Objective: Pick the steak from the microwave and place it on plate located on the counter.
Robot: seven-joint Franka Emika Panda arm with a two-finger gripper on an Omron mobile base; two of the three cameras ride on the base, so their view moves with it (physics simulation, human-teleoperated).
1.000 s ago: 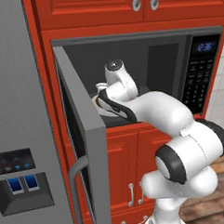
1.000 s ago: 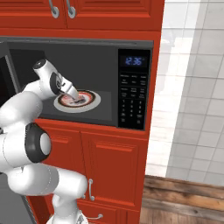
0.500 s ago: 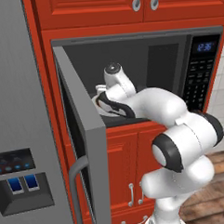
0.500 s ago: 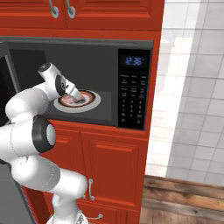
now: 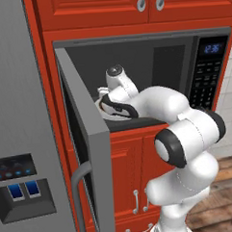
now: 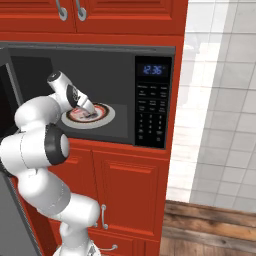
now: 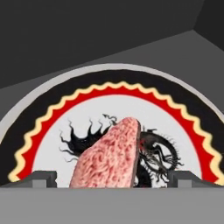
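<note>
The microwave (image 6: 152, 100) stands with its door (image 5: 88, 138) swung open to the left. Inside it a white dish (image 6: 106, 116) with a black rim and a red wavy ring holds the steak (image 7: 111, 157), a pinkish-red wedge. My gripper (image 6: 89, 112) reaches into the cavity, tilted down over the dish. In the hand view the gripper (image 7: 113, 178) is open, its fingertips (image 7: 43, 177) standing either side of the steak's near end without touching it. The plate and the counter are out of view.
Red cabinets (image 6: 130, 190) run above and below the microwave. A grey fridge (image 5: 23, 142) with a blue-button dispenser stands left of the open door. A white tiled wall (image 6: 220, 100) and wooden floor (image 6: 210, 225) lie to the right.
The hand has edged slightly deeper and lower toward the dish, and the elbow has shifted a little. The jaws stay open.
</note>
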